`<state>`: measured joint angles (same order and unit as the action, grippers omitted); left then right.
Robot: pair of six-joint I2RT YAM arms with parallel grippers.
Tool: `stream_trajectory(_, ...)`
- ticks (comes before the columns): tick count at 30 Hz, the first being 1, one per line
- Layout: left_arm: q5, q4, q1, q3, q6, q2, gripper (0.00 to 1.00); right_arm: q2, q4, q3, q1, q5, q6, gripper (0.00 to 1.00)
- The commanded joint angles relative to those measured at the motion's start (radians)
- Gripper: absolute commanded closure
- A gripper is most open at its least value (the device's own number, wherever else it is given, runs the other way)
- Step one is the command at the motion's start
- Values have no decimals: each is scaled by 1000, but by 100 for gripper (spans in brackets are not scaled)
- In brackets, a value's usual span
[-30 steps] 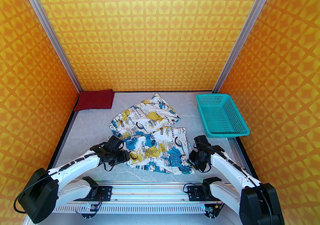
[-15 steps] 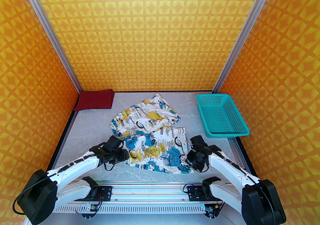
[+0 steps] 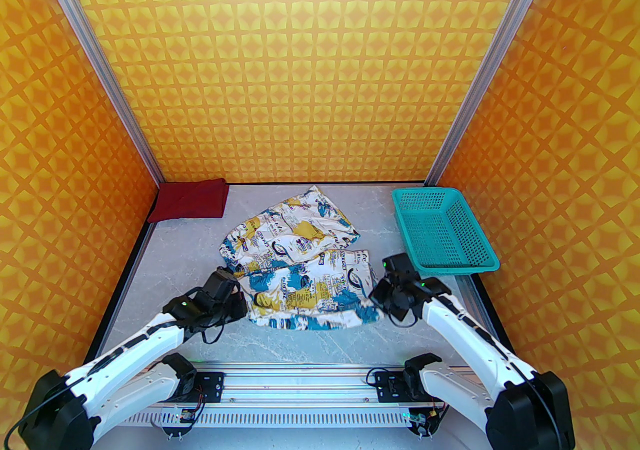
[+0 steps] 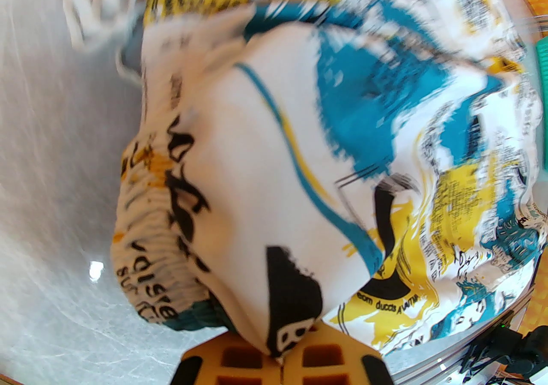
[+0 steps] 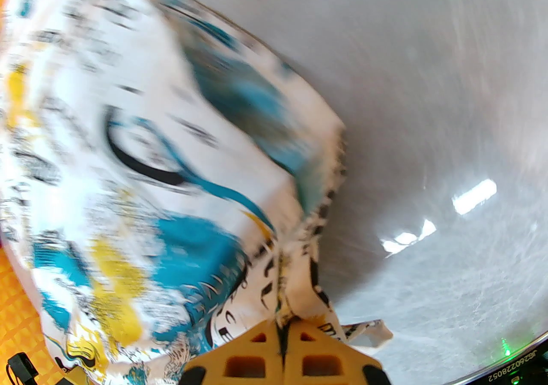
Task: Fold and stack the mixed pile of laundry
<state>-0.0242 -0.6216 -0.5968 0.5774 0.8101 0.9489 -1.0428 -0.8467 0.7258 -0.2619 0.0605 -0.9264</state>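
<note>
Inside left pincer [image 4: 280, 355] and right pincer [image 5: 280, 338]: printed garment [image 3: 305, 263].

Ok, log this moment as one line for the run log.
left gripper: shut on printed garment | right gripper: shut on it | red T-shirt: folded, far-left corner

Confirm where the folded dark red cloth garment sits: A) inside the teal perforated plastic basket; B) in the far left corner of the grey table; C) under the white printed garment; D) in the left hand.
B: the folded dark red cloth garment lies in the far left corner of the grey table, apart from the teal perforated plastic basket and the white printed garment.
</note>
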Motion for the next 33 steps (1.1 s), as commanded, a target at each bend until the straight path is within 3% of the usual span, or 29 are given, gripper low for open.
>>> stream_trajectory(1,53,-62,-6,81,-61,-12,100,4,-62,104,-3,-72,61,100)
stream_trajectory(6,59,-89,12,184,-100,5,100,-14,-42,251,5,-165,159,100)
stream_trajectory(10,46,-49,75,250,-108,4,100,-112,36,400,24,-176,267,100)
stream_trajectory(23,-162,171,351,469,-223,315,100,-622,465,869,32,79,494,100)
stream_trajectory(33,-279,334,492,598,-159,611,100,-1080,446,1275,68,179,449,100)
